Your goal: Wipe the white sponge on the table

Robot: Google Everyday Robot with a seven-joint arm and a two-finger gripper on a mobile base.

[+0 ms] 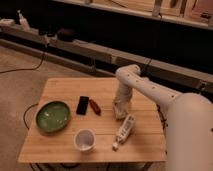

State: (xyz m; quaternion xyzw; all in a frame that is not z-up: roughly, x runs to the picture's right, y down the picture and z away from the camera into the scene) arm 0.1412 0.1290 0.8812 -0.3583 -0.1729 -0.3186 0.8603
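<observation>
The table (pixel 65 89) has a light wooden plank top. My white arm comes in from the right and bends down onto the table's right half. My gripper (pixel 120 111) points straight down there, shut on the white sponge (pixel 120 116). The sponge shows as a small pale lump pressed against the wood at the fingertips, mostly covered by the gripper. It lies just above the base end of the white bottle (pixel 124 130).
A green plate (pixel 52 116) sits at the left, with a black phone (pixel 82 105) and a small red-brown object (pixel 95 106) beside it. A white cup (pixel 84 140) stands near the front edge. A dark rail with cables runs behind the table.
</observation>
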